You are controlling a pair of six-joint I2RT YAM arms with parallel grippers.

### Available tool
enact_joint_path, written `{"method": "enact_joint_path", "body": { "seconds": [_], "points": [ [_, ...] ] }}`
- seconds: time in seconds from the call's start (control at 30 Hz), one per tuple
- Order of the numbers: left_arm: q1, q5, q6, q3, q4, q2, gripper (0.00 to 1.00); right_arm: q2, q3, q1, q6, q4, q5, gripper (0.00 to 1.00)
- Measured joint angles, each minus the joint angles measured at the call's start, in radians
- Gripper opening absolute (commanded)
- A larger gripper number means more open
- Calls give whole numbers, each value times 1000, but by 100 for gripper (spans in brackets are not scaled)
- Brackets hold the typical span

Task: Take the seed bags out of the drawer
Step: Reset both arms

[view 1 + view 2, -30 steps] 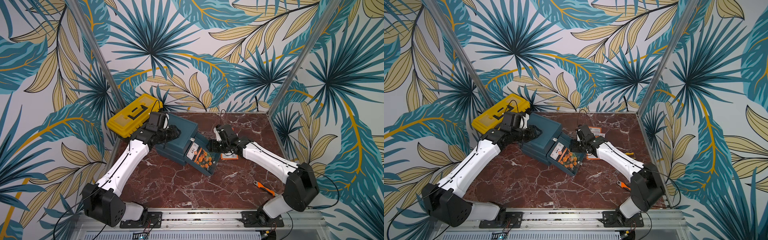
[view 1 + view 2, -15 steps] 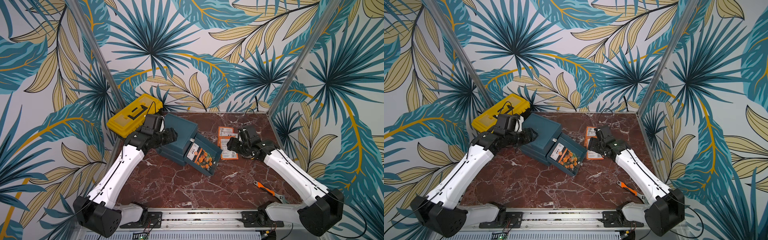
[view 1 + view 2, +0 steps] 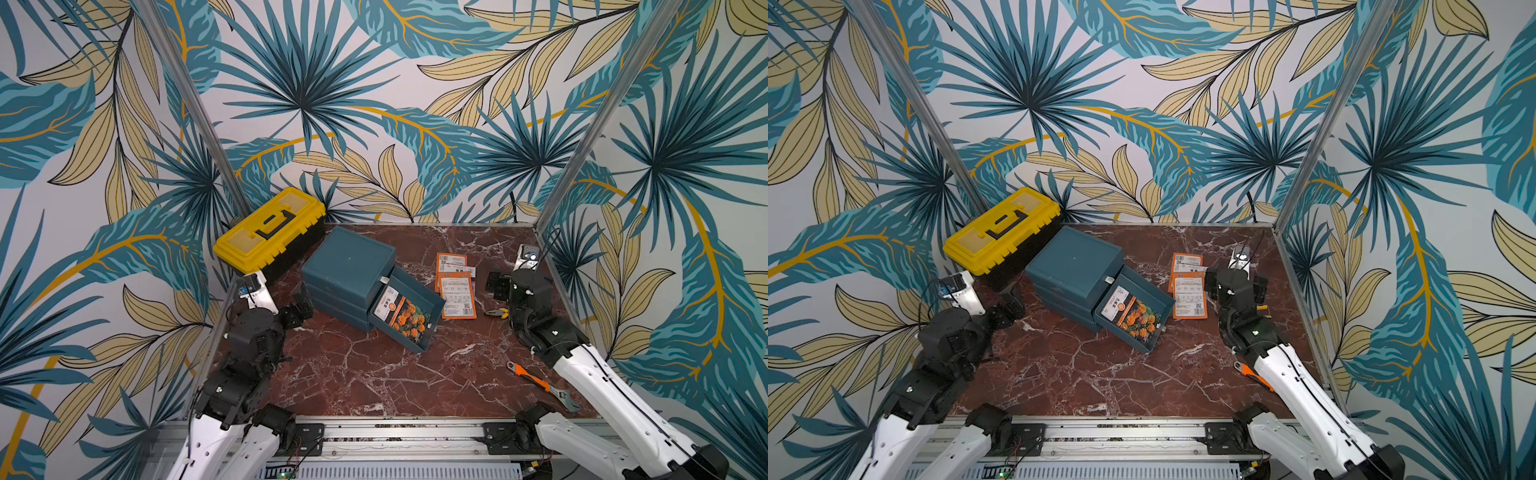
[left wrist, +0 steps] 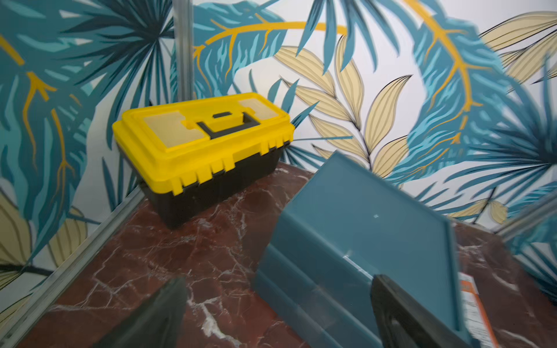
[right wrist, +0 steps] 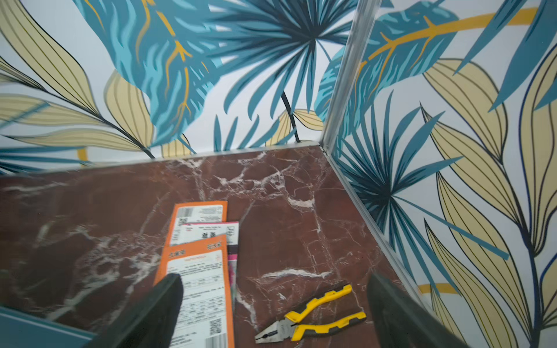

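Both arms have drawn back from the teal plastic drawer cabinet (image 3: 349, 259): our left gripper (image 3: 300, 309) has let go of it and stands open; our right gripper (image 3: 496, 286), open too, has left three orange-edged paper seed bags (image 3: 457, 291) piled on the red-brown marbled tabletop (image 3: 365, 374) beside the pulled-out teal drawer (image 3: 420, 345). One flower-fronted seed bag (image 3: 401, 313) still lies inside, so we judge the job unfinished. A yellow-lidded toolbox (image 3: 270, 226), yellow-handled pliers (image 3: 496, 312) and an orange-handled wrench (image 3: 534, 379) lie there too; palm-leaf wallpaper (image 3: 374, 104) surrounds it

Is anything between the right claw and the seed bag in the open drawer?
Nothing covers the seed bag; it lies face up in the drawer. Between it and the right claw are only the drawer's side wall and three flat bags on the table. From above the way looks free.
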Motion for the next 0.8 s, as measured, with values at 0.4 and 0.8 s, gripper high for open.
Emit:
{"method": "enact_joint_path", "body": {
  "seconds": [0.4,0.8],
  "points": [
    [142,-189,211,-434,873,573,100,354,-350,-60,-129,655,-65,100],
    [264,48,351,-370,1415,1026,100,540,-407,-263,-124,990,-320,100]
  ]
}}
